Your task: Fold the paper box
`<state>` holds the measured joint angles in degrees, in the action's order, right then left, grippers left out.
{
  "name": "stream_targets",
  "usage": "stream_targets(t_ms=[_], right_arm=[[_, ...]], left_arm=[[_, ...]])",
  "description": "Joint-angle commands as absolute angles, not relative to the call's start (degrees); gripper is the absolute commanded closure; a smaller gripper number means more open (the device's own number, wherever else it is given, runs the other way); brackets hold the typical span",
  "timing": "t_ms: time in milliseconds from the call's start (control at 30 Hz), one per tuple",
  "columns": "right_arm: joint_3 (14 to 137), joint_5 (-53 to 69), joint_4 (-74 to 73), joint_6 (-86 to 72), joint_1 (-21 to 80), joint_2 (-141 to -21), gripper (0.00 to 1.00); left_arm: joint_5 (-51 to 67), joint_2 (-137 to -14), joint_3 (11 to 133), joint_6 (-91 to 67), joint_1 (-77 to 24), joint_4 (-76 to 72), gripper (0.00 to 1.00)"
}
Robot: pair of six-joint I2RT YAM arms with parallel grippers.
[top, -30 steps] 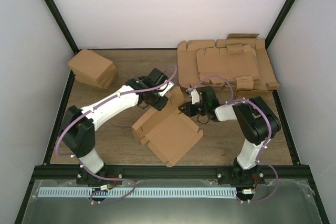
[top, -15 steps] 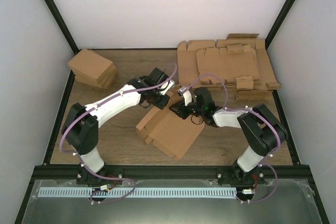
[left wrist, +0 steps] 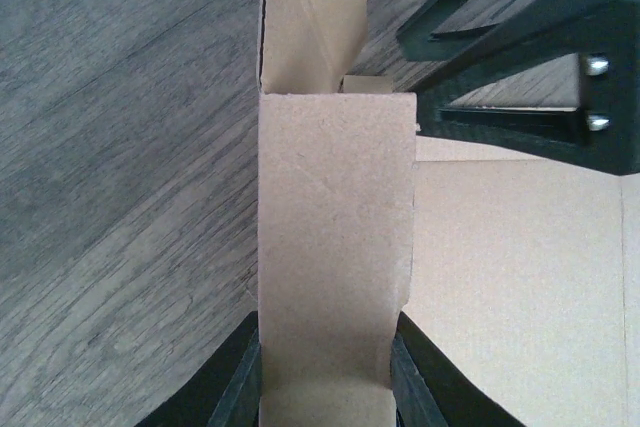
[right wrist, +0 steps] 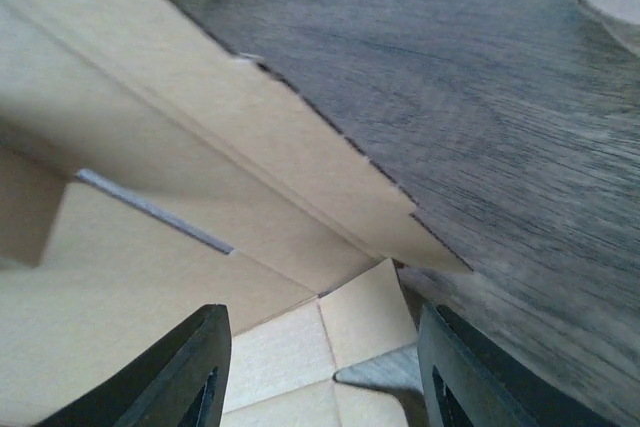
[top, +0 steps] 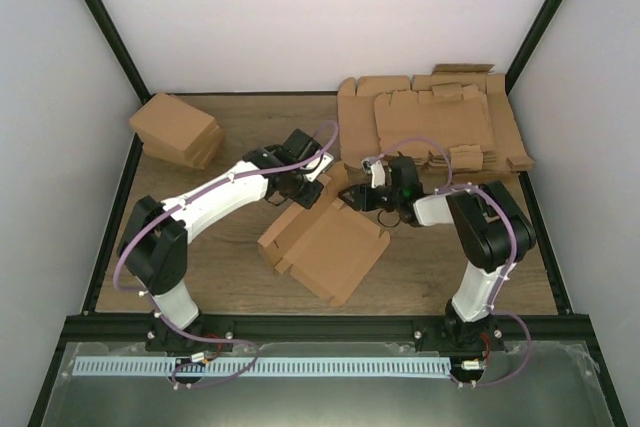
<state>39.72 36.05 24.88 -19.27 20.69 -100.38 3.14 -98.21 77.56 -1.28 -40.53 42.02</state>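
The paper box (top: 330,247), a brown die-cut piece with its side walls partly raised, lies in the middle of the table. My left gripper (top: 303,193) is at the box's far left corner, shut on an upright folded wall strip (left wrist: 335,247) that fills the space between its fingers (left wrist: 245,377). My right gripper (top: 352,197) stands open at the far right corner. In the right wrist view its jaws (right wrist: 325,367) straddle a small corner flap (right wrist: 365,322) without touching it, under a slanting box wall (right wrist: 250,137).
A thick pile of flat cardboard sheets (top: 440,122) lies at the back right, close behind the right arm. A stack of folded brown cartons (top: 178,130) sits at the back left. Black frame rails (top: 120,197) border the table.
My right gripper has opened and drawn back a little to the right from the box's corner. The left gripper has kept its hold in the same place.
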Motion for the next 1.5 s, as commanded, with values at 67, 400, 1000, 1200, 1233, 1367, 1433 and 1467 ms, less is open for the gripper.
stream_targets(t_ms=[67, 400, 1000, 1200, 1233, 1367, 1433, 1467], right_arm=[[45.5, 37.9, 22.9, -19.8, 20.4, -106.5, 0.42], [47.0, 45.9, 24.0, -19.2, 20.5, -109.7, 0.54], [42.6, 44.5, 20.0, -13.5, 26.8, -104.9, 0.62], [44.6, 41.8, 15.6, -14.2, 27.0, -109.1, 0.6], [44.9, 41.2, 14.8, -14.1, 27.1, -109.5, 0.59], [44.2, 39.5, 13.5, -13.1, 27.1, -109.2, 0.58], [43.7, 38.6, 13.4, -12.6, 27.1, -108.5, 0.57], [43.5, 38.3, 13.2, -12.2, 27.1, -108.1, 0.57]], left_arm=[[4.2, -97.7, 77.0, -0.3, -40.4, 41.9, 0.77], [4.8, -98.0, 77.2, 0.0, -40.5, 41.8, 0.77], [5.2, -98.4, 77.2, -0.5, -40.6, 42.0, 0.77], [5.6, -98.4, 77.2, 0.0, -41.2, 42.4, 0.77], [5.3, -98.5, 77.2, 0.0, -41.4, 42.5, 0.77], [3.7, -98.6, 77.3, 0.0, -42.3, 43.2, 0.77], [2.7, -98.6, 77.3, 0.0, -43.0, 43.4, 0.77], [1.9, -98.7, 77.3, 0.0, -43.4, 43.5, 0.77]])
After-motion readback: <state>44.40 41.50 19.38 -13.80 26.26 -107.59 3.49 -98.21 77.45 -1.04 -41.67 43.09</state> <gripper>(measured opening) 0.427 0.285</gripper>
